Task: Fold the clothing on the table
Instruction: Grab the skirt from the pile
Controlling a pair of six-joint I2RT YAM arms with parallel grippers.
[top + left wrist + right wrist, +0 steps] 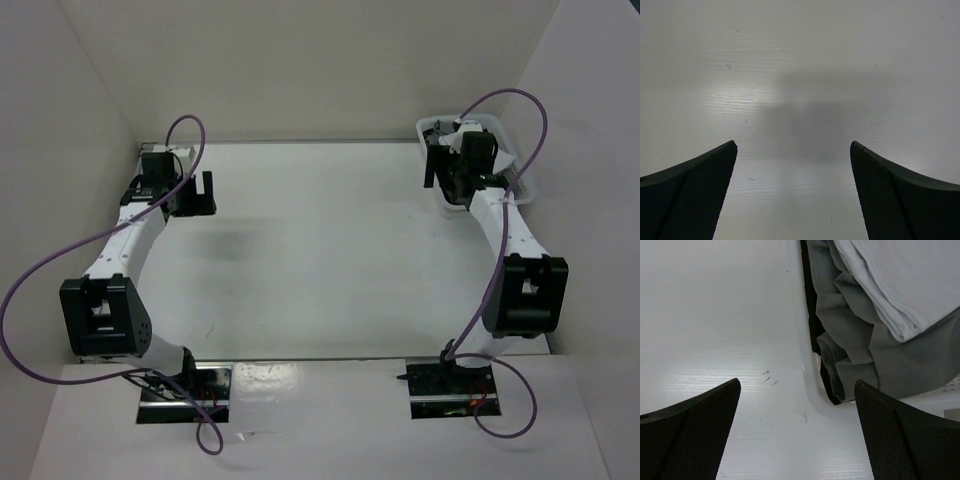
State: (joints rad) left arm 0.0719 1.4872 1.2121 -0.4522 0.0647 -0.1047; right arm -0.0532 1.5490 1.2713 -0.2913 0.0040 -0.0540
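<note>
Table: the white table (320, 250) fills the middle of the top view. Its longer side runs from left to right, and pale walls stand along its left, far and right edges.

Container: a white plastic basket (803, 345) stands in the far right corner of the table. In the right wrist view its smooth rounded rim runs from top to bottom and then bends to the right.

Contents: the clothing (875, 340) lies inside the basket. A grey garment (860, 365) lies in thick folds, a pale, almost white garment (900, 285) rests on top of it, and a dark piece (812, 315) is pressed against the basket wall.

Direction of the clothing: it is bunched, not spread out. The folds run from upper left to lower right in the right wrist view. I cannot tell its long axis.

Left gripper: the left gripper (792, 145) is above the bare table near the far left corner. Its jaws stand wide apart and there is nothing between them.

Right gripper: the right gripper (795, 381) is at the far right corner, over the basket's rim. Its jaws stand wide apart and it holds nothing. One finger is over the bare table, the other over the basket side.

Cables: a purple cable (185, 130) loops beside each arm.
</note>
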